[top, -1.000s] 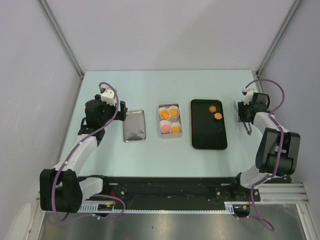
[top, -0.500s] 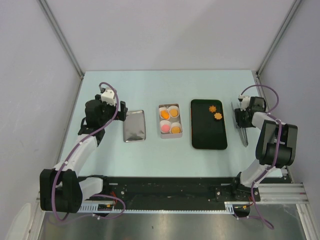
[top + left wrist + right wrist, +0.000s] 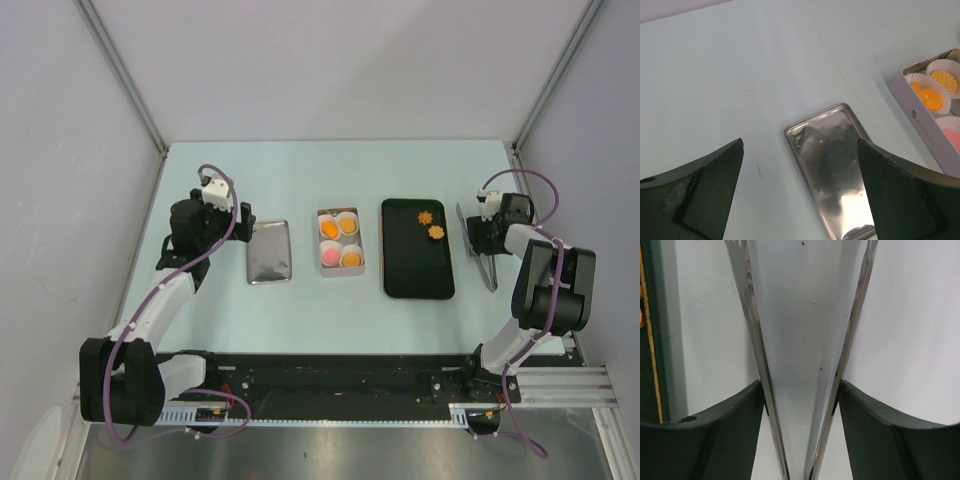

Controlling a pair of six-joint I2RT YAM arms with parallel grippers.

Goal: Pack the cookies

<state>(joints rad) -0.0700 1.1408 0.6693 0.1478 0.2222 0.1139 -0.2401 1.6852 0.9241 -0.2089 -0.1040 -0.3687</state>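
Observation:
Two orange cookies [image 3: 427, 217] [image 3: 436, 232] lie at the far end of a black tray [image 3: 417, 275]. A white box [image 3: 341, 270] holds paper cups with three orange cookies [image 3: 329, 229] and a pink one [image 3: 327, 254]; part of it shows in the left wrist view [image 3: 920, 107]. My right gripper [image 3: 487, 235] is low on the table right of the tray, opening with metal tongs [image 3: 488, 272] between its fingers. In the right wrist view, its fingers [image 3: 800, 385] are beside both tong arms [image 3: 752, 315]. My left gripper [image 3: 800, 144] is open and empty, just left of a silver lid [image 3: 835, 155].
The silver lid [image 3: 269, 251] lies flat left of the box. The black tray's edge [image 3: 650, 340] is close to the left of the tongs. Grey walls enclose the table on both sides and at the back.
The right arm has folded in and its wrist has shifted a little left and down over the tongs. The left arm has not moved.

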